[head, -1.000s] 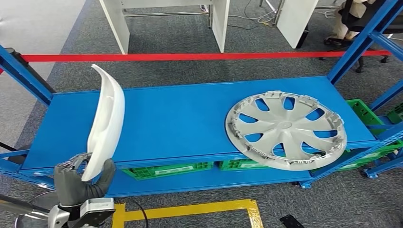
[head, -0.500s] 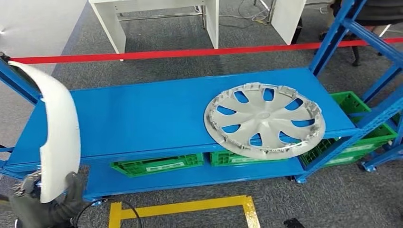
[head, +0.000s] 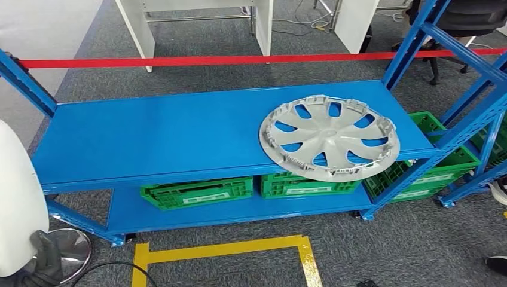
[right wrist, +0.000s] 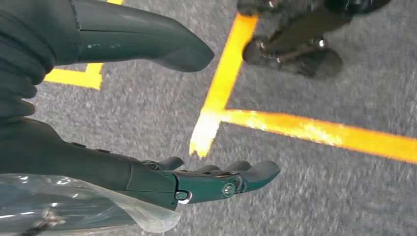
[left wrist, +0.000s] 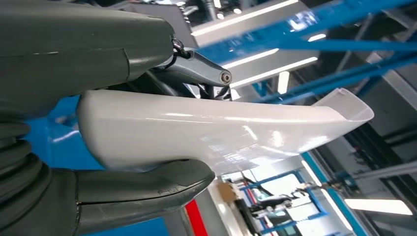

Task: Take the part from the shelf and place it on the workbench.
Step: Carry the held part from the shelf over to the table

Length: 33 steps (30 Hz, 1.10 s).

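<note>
A blue shelf [head: 161, 140] spans the view, its top board bare apart from a silver hubcap [head: 329, 138] lying flat near the right end, its edge overhanging the front lip. Green crates [head: 197, 192] sit on the lower board. A white part [head: 19, 203] stands at the left edge, right beside the shelf's left end, with the left hand [head: 43, 263] gripping its lower end. Yellow tape [head: 227, 246] marks the grey carpet in front; a red strap [head: 209, 60] runs behind

Before me stands a blue metal shelving rack [head: 149, 137] on grey carpet [head: 388, 251], green plastic crates [head: 197, 192] below, yellow floor tape [head: 227, 246] near, red barrier tape [head: 179, 61] and white table legs [head: 261, 27] behind.
</note>
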Tool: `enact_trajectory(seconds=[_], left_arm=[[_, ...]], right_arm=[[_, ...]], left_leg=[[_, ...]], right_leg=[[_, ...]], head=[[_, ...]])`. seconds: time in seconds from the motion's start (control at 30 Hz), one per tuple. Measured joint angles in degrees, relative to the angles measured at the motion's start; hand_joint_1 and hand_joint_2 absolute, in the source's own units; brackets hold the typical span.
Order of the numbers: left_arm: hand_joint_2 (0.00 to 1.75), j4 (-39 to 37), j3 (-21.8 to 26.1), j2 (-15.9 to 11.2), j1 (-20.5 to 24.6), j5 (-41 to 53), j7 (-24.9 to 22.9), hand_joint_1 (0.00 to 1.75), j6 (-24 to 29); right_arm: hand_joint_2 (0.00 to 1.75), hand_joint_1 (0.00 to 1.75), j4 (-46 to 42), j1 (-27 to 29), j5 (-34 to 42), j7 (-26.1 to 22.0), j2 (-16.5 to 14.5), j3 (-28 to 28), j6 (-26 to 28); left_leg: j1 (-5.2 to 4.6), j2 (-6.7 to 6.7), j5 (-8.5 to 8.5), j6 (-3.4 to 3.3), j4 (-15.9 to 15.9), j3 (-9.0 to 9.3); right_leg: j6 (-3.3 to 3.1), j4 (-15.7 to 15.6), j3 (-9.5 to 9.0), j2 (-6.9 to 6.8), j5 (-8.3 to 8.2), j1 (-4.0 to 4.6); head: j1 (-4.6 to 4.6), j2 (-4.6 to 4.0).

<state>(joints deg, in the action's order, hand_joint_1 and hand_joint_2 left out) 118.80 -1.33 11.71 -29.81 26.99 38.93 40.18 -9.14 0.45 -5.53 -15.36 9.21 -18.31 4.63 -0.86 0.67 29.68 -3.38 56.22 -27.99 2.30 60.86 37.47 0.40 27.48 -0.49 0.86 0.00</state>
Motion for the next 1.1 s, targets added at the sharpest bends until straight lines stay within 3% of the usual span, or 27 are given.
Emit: enact_trajectory(seconds=[0.07,0.1,0.13,0.17,0.2,0.23,0.27,0.33,0.37,0.4,0.47,0.5,0.53,0.6,0.63,0.67,0.7,0.77,0.83,0.87,0.93,0.97,1.0,1.1], left_arm=[[1.75,0.3,0.7,0.5,-0.7,-0.4,0.0,1.75,0.0],[1.75,0.5,1.0,0.7,-0.9,-0.5,0.0,1.75,0.0],[1.75,0.5,1.2,0.8,-1.1,-0.6,0.0,1.75,0.0],[1.75,0.6,1.4,0.9,-1.3,-0.6,0.0,1.75,0.0],[1.75,0.6,1.7,1.0,-1.3,-0.6,0.0,1.75,0.0],[1.75,0.6,1.9,1.1,-1.4,-0.6,0.0,1.75,0.0],[1.75,0.7,2.0,1.2,-1.5,-0.6,0.0,1.75,0.0],[1.75,0.9,2.2,1.3,-1.7,-0.7,0.0,1.75,0.0],[1.75,1.1,2.3,1.4,-1.8,-0.6,0.0,1.75,0.0],[1.75,1.2,2.3,1.5,-1.8,-0.6,0.0,1.75,0.0],[1.75,1.3,2.4,1.5,-1.9,-0.6,0.0,1.75,0.0],[1.75,1.4,2.5,1.6,-2.1,-0.6,0.0,1.75,0.0],[1.75,1.4,2.5,1.6,-2.1,-0.7,0.0,1.75,0.0],[1.75,1.4,2.7,1.6,-2.2,-0.7,0.0,1.75,0.0],[1.75,1.4,2.8,1.6,-2.2,-0.7,0.0,1.75,0.0],[1.75,1.4,2.9,1.6,-2.2,-0.6,0.0,1.75,0.0],[1.75,1.4,3.0,1.6,-2.2,-0.6,0.0,1.75,0.0],[1.75,1.5,3.2,1.7,-2.3,-0.3,0.0,1.75,0.0],[1.75,1.8,3.4,2.0,-2.4,-0.1,0.0,1.75,0.0],[1.75,2.0,3.5,2.1,-2.5,-0.1,0.0,1.75,0.0],[1.75,2.3,3.7,2.4,-2.7,-0.2,0.0,1.75,0.0],[1.75,2.4,3.9,2.5,-2.8,-0.2,0.0,1.75,0.0],[1.75,2.5,4.0,2.7,-2.8,-0.3,0.0,1.75,0.0],[1.75,2.6,4.3,3.2,-3.1,-0.4,0.0,1.75,0.0]], right_arm=[[1.75,0.00,0.1,0.1,0.3,-0.6,0.2,0.1,-0.7],[1.75,0.00,0.1,0.2,0.5,-0.7,0.3,0.2,-1.0],[1.75,0.00,0.1,0.2,0.6,-0.9,0.3,0.3,-1.2],[1.75,0.00,0.1,0.3,0.7,-1.0,0.4,0.4,-1.3],[1.75,0.00,0.1,0.3,0.7,-1.0,0.4,0.5,-1.4],[1.75,0.00,0.2,0.3,0.8,-1.1,0.5,0.6,-1.4],[1.75,0.00,0.2,0.3,0.8,-1.1,0.6,0.7,-1.5],[1.75,0.00,0.2,0.1,0.8,-1.2,0.8,0.8,-1.5],[1.75,0.00,0.2,0.1,0.8,-1.2,0.8,0.9,-1.5],[1.75,0.00,0.2,0.1,0.8,-1.2,0.9,0.9,-1.5],[1.75,0.00,0.2,0.3,0.8,-1.2,0.9,0.9,-1.5],[1.75,0.00,0.3,0.4,0.8,-1.2,0.9,0.9,-1.6],[1.75,0.00,0.3,0.4,0.8,-1.2,0.9,0.9,-1.6],[1.75,0.00,0.3,0.4,0.8,-1.2,0.9,0.9,-1.6],[1.75,0.00,0.3,0.4,0.9,-1.3,0.9,0.9,-1.7],[1.75,0.00,0.3,0.4,1.0,-1.4,0.9,0.9,-1.9],[1.75,0.00,0.3,0.4,1.3,-1.6,0.9,1.0,-2.1],[1.75,0.00,0.3,0.5,2.1,-2.7,0.9,1.3,-3.0],[1.75,0.00,0.3,0.5,2.9,-4.1,0.9,1.9,-3.9],[1.75,0.00,0.3,0.5,3.0,-4.7,0.9,2.1,-4.2],[1.75,0.00,0.4,0.7,2.8,-5.5,1.0,2.3,-4.7],[1.75,0.00,0.5,0.8,2.7,-5.7,1.1,2.3,-4.8],[1.75,0.00,0.6,1.0,2.4,-5.7,1.1,2.3,-5.0],[1.75,0.00,0.7,1.3,1.6,-4.5,1.3,2.3,-5.7]], left_leg=[[0.11,0.13,-1.60,-0.17,-0.4,-1.52],[0.11,0.21,-2.30,-0.17,-0.4,-2.36],[0.10,0.29,-3.00,-0.13,-0.3,-3.24],[0.10,0.36,-3.71,-0.06,-0.2,-4.20],[0.12,0.41,-4.37,0.06,0.1,-5.19],[0.13,0.43,-4.97,0.23,0.4,-6.11],[0.08,0.43,-5.46,0.46,0.8,-6.92],[-0.10,0.51,-6.22,0.98,1.7,-7.90],[-0.16,0.58,-6.64,1.25,2.0,-8.13],[-0.17,0.62,-7.12,1.53,2.1,-8.24],[-0.01,0.42,-6.75,2.22,2.4,-8.69],[0.10,0.24,-4.92,2.62,3.5,-9.09],[0.30,0.06,-1.99,3.02,5.7,-9.59],[0.71,-0.09,4.14,3.71,12.6,-10.37],[0.90,-0.11,5.46,3.95,15.8,-10.36],[1.07,-0.11,5.27,4.09,17.6,-9.82],[1.23,-0.13,3.92,4.16,17.6,-8.55],[1.44,-0.26,1.06,4.05,11.7,-3.55],[1.33,-0.59,1.17,3.57,3.5,1.66],[1.21,-0.74,1.86,3.30,1.0,2.94],[1.02,-0.74,2.03,2.55,-0.3,2.71],[1.01,-0.64,1.56,2.03,-0.4,2.05],[0.99,-0.52,0.95,1.38,-0.5,1.27],[0.52,-0.23,-1.14,0.09,-0.5,-1.19]], right_leg=[[0.41,5.2,1.16,-0.07,5.92,-0.07],[0.63,8.4,1.49,-0.07,8.03,-0.11],[0.84,11.1,1.38,-0.08,8.68,-0.12],[1.03,12.5,0.65,-0.09,7.90,-0.15],[1.17,12.0,-0.95,-0.12,6.13,-0.20],[1.27,9.6,-3.48,-0.20,4.34,-0.27],[1.32,5.5,-6.76,-0.30,3.75,-0.34],[0.87,-2.8,-12.57,-0.39,5.18,-0.28],[0.43,-5.1,-13.92,-0.39,6.23,-0.16],[-0.16,-6.0,-14.16,-0.39,6.45,-0.06],[-1.26,-5.9,-13.02,-0.69,5.62,-0.16],[-1.72,-5.9,-12.34,-0.87,4.97,-0.28],[-2.03,-5.9,-11.56,-1.02,4.26,-0.37],[-2.21,-5.8,-9.91,-1.13,2.87,-0.36],[-2.15,-5.7,-9.16,-1.17,2.19,-0.36],[-2.03,-5.5,-8.36,-1.20,1.55,-0.38],[-1.87,-5.2,-7.52,-1.21,0.96,-0.41],[-1.44,-4.4,-5.80,-1.18,0.00,-0.53],[-0.82,-3.8,-4.54,-1.03,-0.84,-0.53],[-0.47,-3.7,-4.12,-0.96,-1.34,-0.52],[0.32,-3.7,-3.42,-0.90,-2.34,-0.62],[0.65,-3.4,-2.91,-0.85,-1.99,-0.73],[0.89,-2.5,-2.27,-0.79,-0.53,-0.79],[1.12,6.0,-0.08,-0.61,7.80,-0.74]], head=[[-0.22,0.00],[-0.26,0.00],[-0.26,0.00],[-0.26,0.00],[-0.27,0.00],[-0.27,0.00],[-0.28,0.00],[-0.24,0.00],[-0.20,0.00],[-0.17,0.00],[-0.15,0.00],[-0.09,0.00],[-0.01,0.00],[0.16,0.00],[0.17,0.00],[0.18,0.00],[0.17,0.00],[0.19,0.00],[0.16,0.00],[0.16,0.00],[0.11,0.00],[0.09,0.00],[-0.05,0.00],[-0.69,0.00]])
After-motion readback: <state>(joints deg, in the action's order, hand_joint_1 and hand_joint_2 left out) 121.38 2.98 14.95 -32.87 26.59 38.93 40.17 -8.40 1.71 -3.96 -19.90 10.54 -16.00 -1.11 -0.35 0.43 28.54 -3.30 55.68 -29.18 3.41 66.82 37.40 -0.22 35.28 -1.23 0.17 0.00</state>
